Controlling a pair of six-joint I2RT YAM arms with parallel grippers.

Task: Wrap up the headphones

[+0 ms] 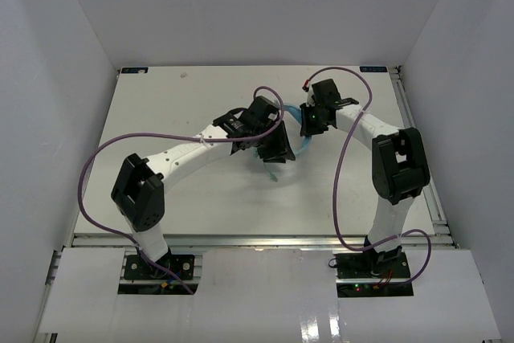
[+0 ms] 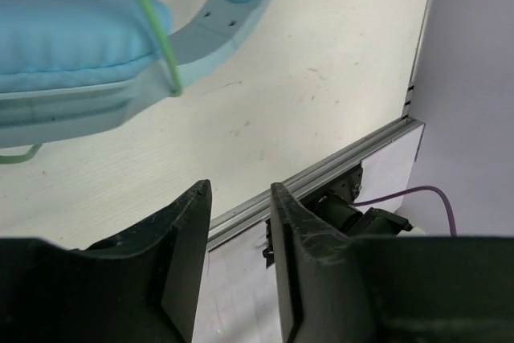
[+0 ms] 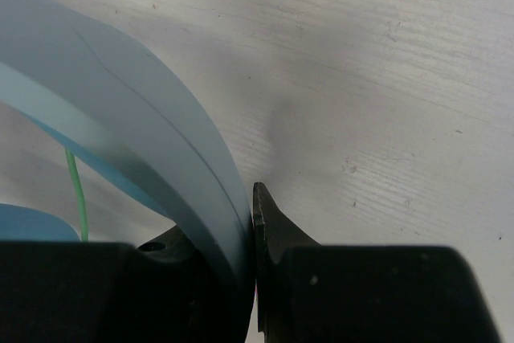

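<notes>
The light blue headphones (image 1: pixel 307 146) lie mid-table, mostly hidden under both grippers. In the left wrist view a padded earcup (image 2: pixel 72 38) and part of the headband fill the upper left, with the thin green cable (image 2: pixel 152 26) stretched across the earcup. My left gripper (image 2: pixel 241 190) is open and empty, just nearer than the earcup; it also shows in the top view (image 1: pixel 277 150). My right gripper (image 3: pixel 245 206) is shut on the headband (image 3: pixel 144 134), and it shows in the top view (image 1: pixel 309 124). A stretch of the green cable (image 3: pixel 75 190) shows behind the band.
Purple arm cables (image 1: pixel 104 154) loop over the table on both sides. The table's metal front rail (image 2: pixel 321 174) lies just beyond my left fingers, with an arm base (image 2: pixel 361 216) behind it. White walls enclose the table on three sides.
</notes>
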